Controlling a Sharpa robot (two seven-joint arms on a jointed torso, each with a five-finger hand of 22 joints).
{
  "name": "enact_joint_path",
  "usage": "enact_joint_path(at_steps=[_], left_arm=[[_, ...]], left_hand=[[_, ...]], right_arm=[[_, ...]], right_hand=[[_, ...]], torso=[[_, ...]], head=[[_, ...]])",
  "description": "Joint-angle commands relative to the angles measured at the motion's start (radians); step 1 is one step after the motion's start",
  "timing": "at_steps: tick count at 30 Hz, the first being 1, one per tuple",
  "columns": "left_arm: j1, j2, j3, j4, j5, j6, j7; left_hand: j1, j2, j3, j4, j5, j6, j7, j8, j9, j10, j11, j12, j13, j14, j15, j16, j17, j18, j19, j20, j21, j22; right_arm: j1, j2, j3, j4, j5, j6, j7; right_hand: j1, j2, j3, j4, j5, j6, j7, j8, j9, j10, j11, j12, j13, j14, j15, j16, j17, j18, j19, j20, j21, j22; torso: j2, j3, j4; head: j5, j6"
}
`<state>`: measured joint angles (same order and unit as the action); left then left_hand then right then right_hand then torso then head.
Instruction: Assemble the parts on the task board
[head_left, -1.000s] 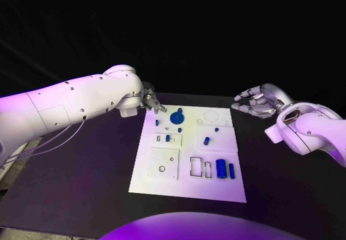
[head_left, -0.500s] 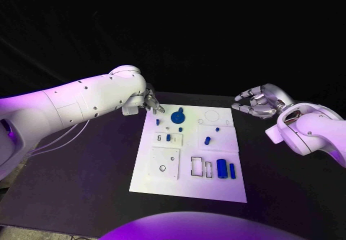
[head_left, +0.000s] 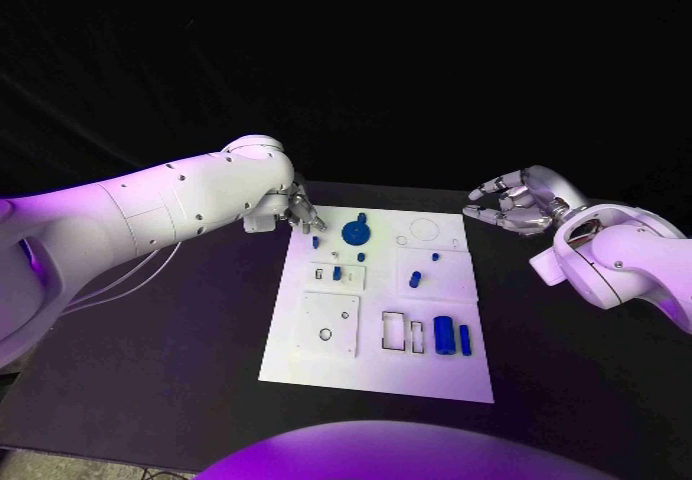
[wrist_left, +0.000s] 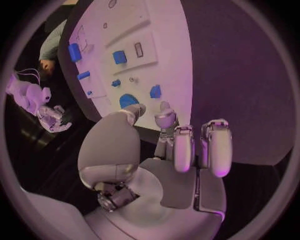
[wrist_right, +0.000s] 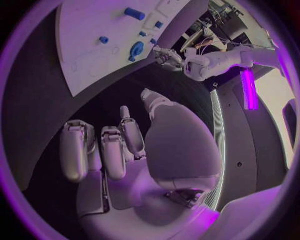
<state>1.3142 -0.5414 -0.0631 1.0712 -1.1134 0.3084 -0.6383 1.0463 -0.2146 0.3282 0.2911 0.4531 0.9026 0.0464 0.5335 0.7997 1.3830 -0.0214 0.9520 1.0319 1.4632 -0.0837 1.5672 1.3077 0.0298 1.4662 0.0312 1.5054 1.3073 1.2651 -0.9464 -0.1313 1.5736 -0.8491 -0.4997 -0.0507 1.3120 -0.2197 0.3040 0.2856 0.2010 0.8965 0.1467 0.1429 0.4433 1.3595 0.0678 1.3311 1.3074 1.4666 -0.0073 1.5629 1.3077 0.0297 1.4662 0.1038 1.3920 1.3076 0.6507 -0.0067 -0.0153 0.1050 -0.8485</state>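
The white task board (head_left: 325, 355) lies in the middle of the table. On its far end lie a round blue disc (head_left: 355, 235) and a small blue peg (head_left: 316, 241). Small blue pieces (head_left: 414, 281) stand mid-board, and two blue blocks (head_left: 443, 335) sit near its right edge. My left hand (head_left: 300, 210) hovers at the board's far left corner, fingers apart and pointing down, holding nothing. In the left wrist view its fingertips (wrist_left: 165, 117) hang just short of the disc (wrist_left: 128, 100) and the peg (wrist_left: 155, 91). My right hand (head_left: 508, 210) floats off the far right corner, loosely curled and empty.
Black table (head_left: 159, 340) surrounds the board on all sides. Empty outlined slots (head_left: 392, 332) and a square plate with a hole (head_left: 327, 325) mark the board's near half. My bulky left forearm (head_left: 159, 215) reaches across the table's left side.
My left arm has swung its elbow in toward the board while the hand stays by the far left corner. The right hand and the parts have not moved.
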Motion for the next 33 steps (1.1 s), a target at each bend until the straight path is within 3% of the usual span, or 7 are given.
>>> enact_joint_path(at_steps=[1, 26, 33], left_arm=[[-0.003, 0.004, -0.002, -0.005, 0.018, 0.036, 0.015], [-0.012, 0.011, -0.011, -0.013, 0.053, 0.042, 0.022], [-0.013, 0.008, -0.013, -0.014, 0.065, 0.026, 0.021]], left_hand=[[0.000, 0.009, -0.009, 0.000, -0.009, 0.005, 0.002, -0.004, -0.002, -0.007, 0.001, -0.004, -0.001, 0.108, 0.007, 0.004, 0.263, -0.011, 0.056, 0.005, -0.004, 0.224], [0.033, 0.035, 0.001, -0.005, -0.014, 0.011, 0.000, -0.011, -0.004, -0.011, 0.000, -0.003, 0.000, 0.108, 0.007, 0.004, 0.263, -0.011, 0.056, 0.006, -0.005, 0.225], [0.056, 0.050, 0.011, -0.006, -0.012, 0.017, -0.003, -0.009, -0.001, -0.011, -0.002, 0.000, 0.001, 0.108, 0.006, 0.004, 0.263, -0.011, 0.056, 0.005, -0.005, 0.225]], right_arm=[[-0.001, 0.002, 0.000, 0.000, -0.004, 0.010, 0.007], [-0.001, 0.006, 0.000, -0.002, -0.004, 0.010, 0.006], [-0.001, 0.006, 0.000, -0.002, -0.004, 0.011, 0.004]], right_hand=[[-0.008, 0.000, 0.001, 0.000, 0.001, 0.003, -0.002, 0.005, 0.001, -0.002, -0.003, -0.001, 0.011, 0.096, 0.004, -0.004, 0.234, 0.015, 0.000, 0.001, -0.006, 0.191], [-0.008, 0.000, 0.001, 0.000, 0.001, 0.003, -0.002, 0.005, 0.001, -0.002, -0.003, -0.001, 0.011, 0.096, 0.004, -0.004, 0.234, 0.015, 0.000, 0.001, -0.006, 0.191], [-0.008, 0.001, 0.002, -0.001, 0.008, 0.002, -0.002, 0.006, 0.002, -0.002, -0.004, 0.000, 0.011, 0.096, 0.003, -0.004, 0.234, 0.015, 0.000, 0.001, -0.006, 0.191]], torso=[[0.000, 0.0007, 0.0000], [0.000, 0.0012, -0.0006], [-0.001, 0.0011, 0.0002]], head=[[0.001, -0.001], [-0.001, -0.006], [-0.002, -0.012]])
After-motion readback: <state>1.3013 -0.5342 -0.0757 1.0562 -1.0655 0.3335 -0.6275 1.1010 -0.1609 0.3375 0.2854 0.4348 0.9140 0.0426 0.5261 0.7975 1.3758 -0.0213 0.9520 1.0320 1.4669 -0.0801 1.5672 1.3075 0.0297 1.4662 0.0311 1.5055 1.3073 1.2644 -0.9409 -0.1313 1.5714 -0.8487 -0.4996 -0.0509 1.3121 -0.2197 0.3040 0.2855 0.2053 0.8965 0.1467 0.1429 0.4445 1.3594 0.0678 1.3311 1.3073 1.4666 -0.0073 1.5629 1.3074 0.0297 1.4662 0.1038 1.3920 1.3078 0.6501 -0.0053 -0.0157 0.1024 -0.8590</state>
